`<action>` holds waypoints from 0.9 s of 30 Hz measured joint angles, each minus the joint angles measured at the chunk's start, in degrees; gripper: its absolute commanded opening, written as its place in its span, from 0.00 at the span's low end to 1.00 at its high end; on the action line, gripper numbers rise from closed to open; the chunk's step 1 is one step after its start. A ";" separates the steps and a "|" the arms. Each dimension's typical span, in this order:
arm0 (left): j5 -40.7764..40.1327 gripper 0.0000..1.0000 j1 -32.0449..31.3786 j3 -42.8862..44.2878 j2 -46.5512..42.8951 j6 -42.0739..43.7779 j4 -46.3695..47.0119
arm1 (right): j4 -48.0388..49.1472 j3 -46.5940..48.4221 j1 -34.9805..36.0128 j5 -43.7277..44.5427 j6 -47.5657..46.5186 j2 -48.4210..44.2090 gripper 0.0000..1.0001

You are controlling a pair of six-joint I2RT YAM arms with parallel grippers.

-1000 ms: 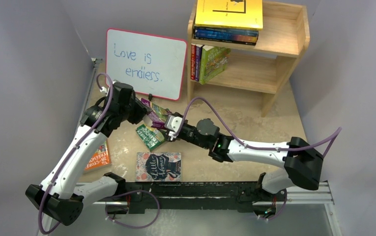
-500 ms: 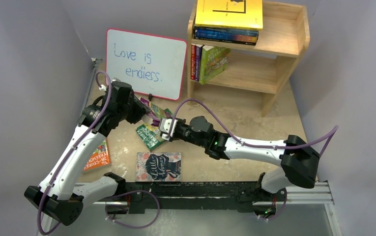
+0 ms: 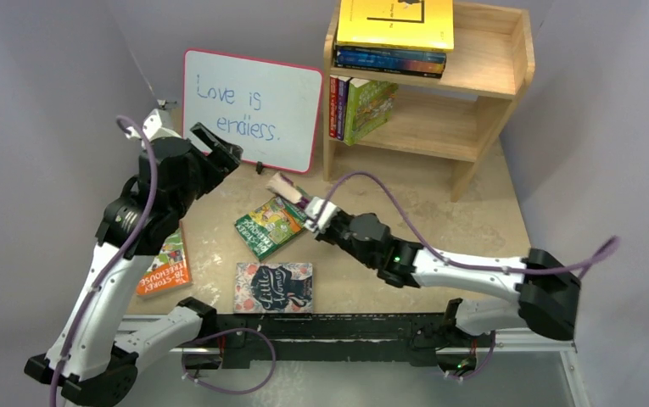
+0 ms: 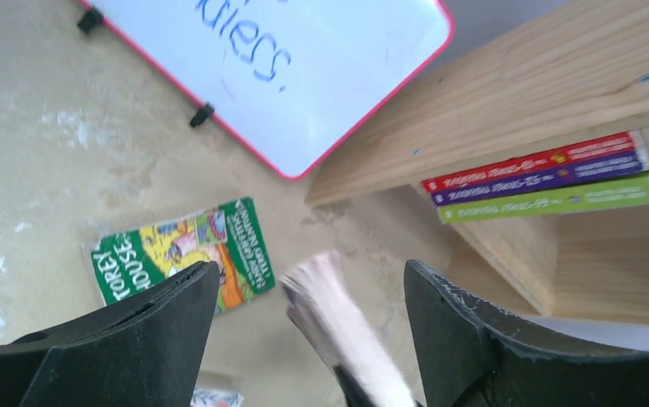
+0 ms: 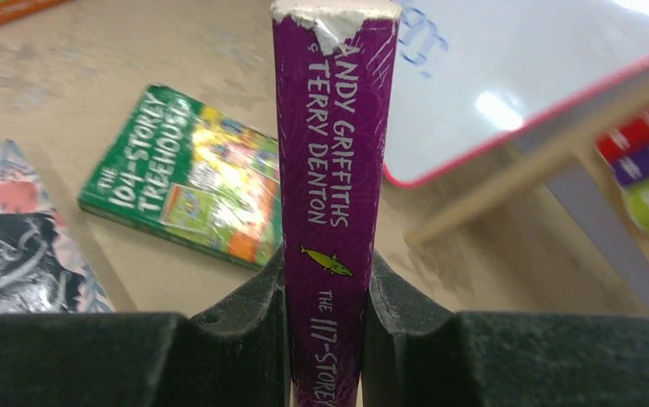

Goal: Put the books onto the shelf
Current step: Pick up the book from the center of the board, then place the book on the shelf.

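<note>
We are gripping a purple book (image 5: 327, 212) in our right gripper (image 3: 310, 214), both pads pressing its spine, which is standing upright between them; the spine is reading "Andy Griffiths & Terry Denton" and "The 117-Storey". In the top view the book is sticking out past the fingertips, up off the table (image 3: 405, 199), its pale page edge pointing toward the whiteboard (image 3: 251, 110).

Just below and to the left of this gripper, a green book (image 3: 271, 226) is lying flat on the table, and nearer the arm bases the floral "Little Women" (image 3: 274, 287) is lying face up. Farther left, an orange book (image 3: 161, 270) is lying partly under our left arm.

Our left gripper (image 3: 216, 147) is hanging up and to the left of the right one, jaws spread wide and gripping nothing, close in front of the whiteboard's lower left corner. Its wrist camera is showing the book's blurred page edge between the two open fingers (image 4: 125, 348) without touching them.

Beyond the right gripper, up and to the right, the shelf (image 3: 482, 80) is standing against the back wall. A yellow book (image 3: 395, 21) is lying atop dark blue ones on its upper tier, while red, purple and green spines (image 4: 550, 180) are standing at the lower tier's left end.
</note>
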 measured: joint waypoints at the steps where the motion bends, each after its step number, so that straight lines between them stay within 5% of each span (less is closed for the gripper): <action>1: -0.98 0.79 0.00 -0.02 -1.25 1.16 1.07 | -0.28 -1.66 0.00 1.62 0.72 -2.19 0.00; 13: 0.15 0.78 0.00 -6.60 -3.37 8.50 10.51 | -2.64 -8.48 -3.69 27.91 4.11 -33.24 0.00; 27: 6.01 0.77 0.00 -11.26 -2.36 9.16 16.06 | -7.32 -1.64 -22.60 30.16 9.29 -23.04 0.00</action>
